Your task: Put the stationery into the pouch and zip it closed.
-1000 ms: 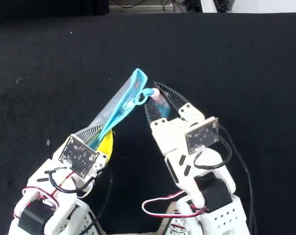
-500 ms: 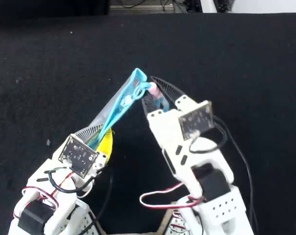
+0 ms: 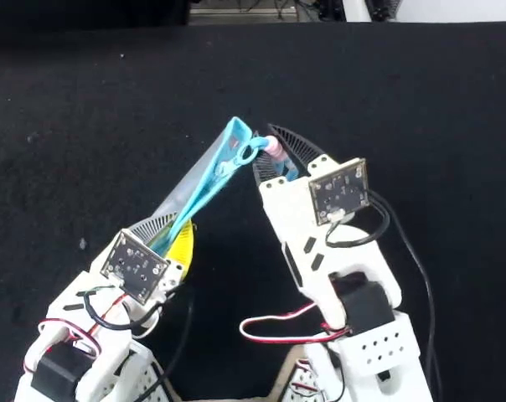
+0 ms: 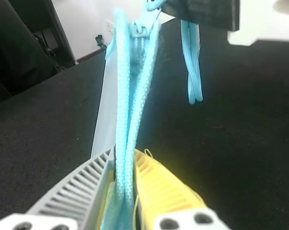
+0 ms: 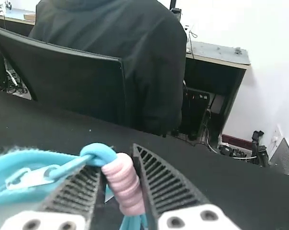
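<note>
Hanging above the black counter, the pouch is stretched as a slanted strip between the two arms. Its blue zip edge is uppermost and its pale, see-through side is below.

The left claw is clamped on the pouch's near end, with its grey finger and its yellow finger pressing the blue zip tape tight between them. From that end the two halves of the tape run side by side up to the slider, which sits at the pouch's far end. Whether the teeth along that stretch are meshed cannot be told.

The right claw is at the pouch's far end, just beyond the slider. It is closed down on a pink ribbed bead, and both ridged black fingers touch the bead's sides. A blue cord passes from the slider's pull to the bead. A loop of this cord dangles under the right claw, just beside the pouch's far end.

Seen from above, the pouch's far end is the part farthest from both arm bases, and the two claws are well apart along its length. What lies inside the pouch cannot be made out.
</note>
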